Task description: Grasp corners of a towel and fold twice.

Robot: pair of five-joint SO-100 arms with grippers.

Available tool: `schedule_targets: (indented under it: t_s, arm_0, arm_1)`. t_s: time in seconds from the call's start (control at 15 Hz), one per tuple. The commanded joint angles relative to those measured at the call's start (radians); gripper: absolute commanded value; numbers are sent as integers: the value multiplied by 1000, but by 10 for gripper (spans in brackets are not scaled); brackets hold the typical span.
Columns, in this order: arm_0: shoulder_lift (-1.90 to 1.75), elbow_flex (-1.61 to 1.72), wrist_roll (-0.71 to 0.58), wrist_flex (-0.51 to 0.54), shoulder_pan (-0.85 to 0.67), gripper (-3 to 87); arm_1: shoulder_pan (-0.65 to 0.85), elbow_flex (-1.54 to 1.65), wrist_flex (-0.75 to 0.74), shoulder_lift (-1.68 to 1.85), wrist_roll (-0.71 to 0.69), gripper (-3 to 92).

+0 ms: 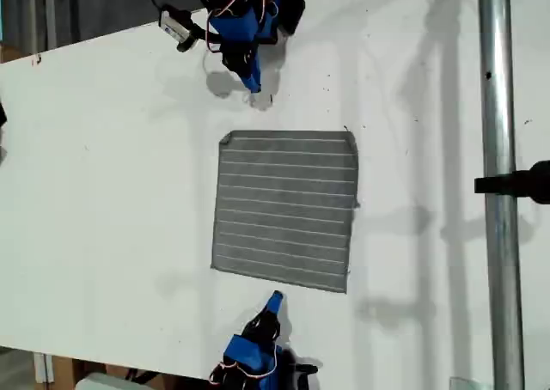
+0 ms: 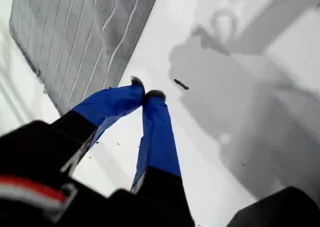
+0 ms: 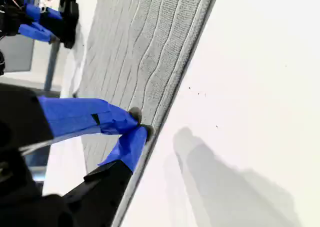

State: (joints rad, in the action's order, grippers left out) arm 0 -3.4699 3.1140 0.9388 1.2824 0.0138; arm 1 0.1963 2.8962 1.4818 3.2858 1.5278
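Note:
The grey striped towel point(image 1: 285, 210) lies flat and unfolded on the white table, also seen in the first wrist view point(image 2: 80, 32) and second wrist view point(image 3: 140, 47). Its corners point(image 1: 226, 137) point(image 1: 351, 135) point(image 1: 215, 267) point(image 1: 345, 289) all rest on the table. My first gripper point(image 1: 253, 86) point(image 2: 145, 94) is shut and empty over bare table, a short way beyond the towel's far edge near the exterior view's top. My second gripper point(image 1: 274, 299) point(image 3: 140, 124) is shut, its tips just at the towel's near hem, holding nothing that I can see.
A vertical metal pole point(image 1: 497, 184) with a black clamp point(image 1: 520, 184) stands at the exterior view's right. The table's edge point(image 1: 86, 42) slants across the exterior view's upper left. A small dark speck point(image 2: 181, 84) lies on the table by my first gripper.

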Motion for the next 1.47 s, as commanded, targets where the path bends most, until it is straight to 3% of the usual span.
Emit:
schedule_targets:
  t_s: [0.0,0.47,0.67,0.8,1.0,1.2,1.4]
  arm_0:
    - [-5,-5,568,21,-253,-29]
    - [-5,-5,568,21,-253,-29]
    - [-5,-3,566,20,-256,-29]
    - [-5,-3,565,20,-255,-29]
    - [-5,-3,563,20,-253,-29]
    - [-5,-3,566,20,-253,-29]
    - [-5,-3,568,20,-255,-29]
  arm_1:
    - [-64,-86,-141,9,-63,-2]
    - [-89,-141,-201,-81,-101,-2]
    - [-176,-747,-262,-897,-253,-2]
    - [-279,-1118,-189,-1250,-348,-2]
    - [-437,-1509,-11,-1562,-405,-2]
    - [-588,-1585,-3,-1666,-413,-2]
    - [-664,-1713,64,-1746,-476,336]
